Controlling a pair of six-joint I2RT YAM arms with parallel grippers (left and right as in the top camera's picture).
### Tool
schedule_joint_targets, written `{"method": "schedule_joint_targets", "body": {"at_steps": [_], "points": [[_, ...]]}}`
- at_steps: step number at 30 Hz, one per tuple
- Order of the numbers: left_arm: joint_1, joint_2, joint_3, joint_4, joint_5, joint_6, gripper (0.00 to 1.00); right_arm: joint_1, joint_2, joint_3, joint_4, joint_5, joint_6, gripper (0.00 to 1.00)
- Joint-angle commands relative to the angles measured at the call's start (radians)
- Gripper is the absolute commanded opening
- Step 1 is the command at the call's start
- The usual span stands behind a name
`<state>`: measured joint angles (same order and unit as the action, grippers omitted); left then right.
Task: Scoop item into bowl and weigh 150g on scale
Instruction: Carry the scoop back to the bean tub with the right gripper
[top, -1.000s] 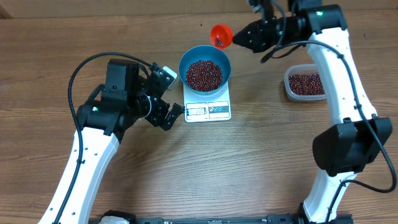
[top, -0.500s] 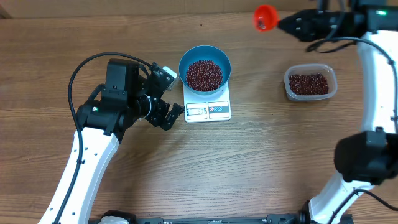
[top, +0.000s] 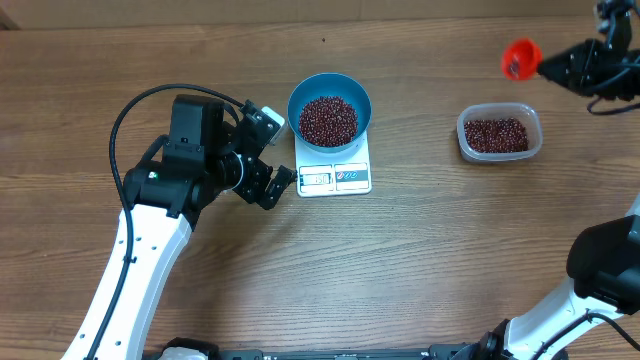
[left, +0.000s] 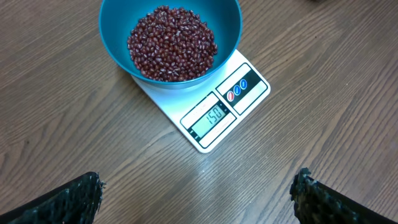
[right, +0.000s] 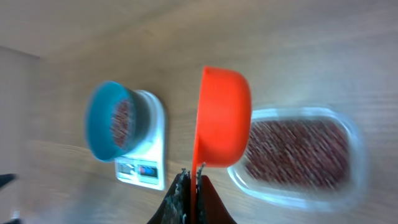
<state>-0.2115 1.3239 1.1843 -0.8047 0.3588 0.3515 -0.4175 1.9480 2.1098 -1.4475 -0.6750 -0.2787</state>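
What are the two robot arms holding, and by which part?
The right arm has its jaws shut on the red scoop, pinching the end of its handle. The left arm has its jaws open, holding nothing.

Plain brown wood-grain counter, nothing fancy. Only two things sit straight on it. The white scale is just ahead of the left claw, lined up with the gap between its fingers, display end nearest the claw and reading 150. The clear tub of beans sits down below the right claw, well apart from the scale.
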Motion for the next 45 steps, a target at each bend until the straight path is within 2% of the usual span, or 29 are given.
{"method": "schedule_joint_targets", "body": {"at_steps": [1, 8, 14, 19, 25, 28, 31, 36, 40, 43, 45], "points": [[0.002, -0.003, 0.010, 0.000, -0.003, 0.023, 1.00, 0.016, -0.018, 0.008, -0.036, 0.219, 0.002, 0.04], [0.002, -0.003, 0.010, 0.000, -0.003, 0.023, 1.00, 0.065, -0.017, -0.108, -0.003, 0.353, 0.012, 0.04], [0.002, -0.003, 0.010, 0.000, -0.003, 0.023, 1.00, 0.207, -0.016, -0.163, 0.112, 0.681, 0.051, 0.04], [0.002, -0.003, 0.010, 0.000, -0.003, 0.023, 1.00, 0.324, -0.016, -0.163, 0.118, 0.988, 0.043, 0.04], [0.002, -0.003, 0.010, 0.000, -0.003, 0.023, 1.00, 0.375, -0.016, -0.163, 0.080, 1.102, 0.043, 0.04], [0.002, -0.003, 0.010, 0.000, -0.003, 0.023, 0.99, 0.378, -0.016, -0.163, 0.070, 1.089, 0.063, 0.04], [0.002, -0.003, 0.010, 0.000, -0.003, 0.023, 1.00, 0.371, -0.016, -0.163, 0.069, 0.988, 0.118, 0.04], [0.002, -0.003, 0.010, 0.000, -0.003, 0.023, 0.99, 0.283, -0.016, -0.176, 0.081, 0.581, 0.328, 0.04], [0.002, -0.003, 0.010, 0.000, -0.003, 0.023, 1.00, 0.185, -0.016, -0.262, 0.104, 0.440, 0.529, 0.04], [0.002, -0.003, 0.010, 0.000, -0.003, 0.023, 1.00, 0.129, -0.016, -0.332, 0.184, 0.266, 0.583, 0.04], [0.002, -0.003, 0.010, 0.000, -0.003, 0.023, 1.00, 0.111, -0.016, -0.359, 0.232, 0.222, 0.618, 0.04]]}}
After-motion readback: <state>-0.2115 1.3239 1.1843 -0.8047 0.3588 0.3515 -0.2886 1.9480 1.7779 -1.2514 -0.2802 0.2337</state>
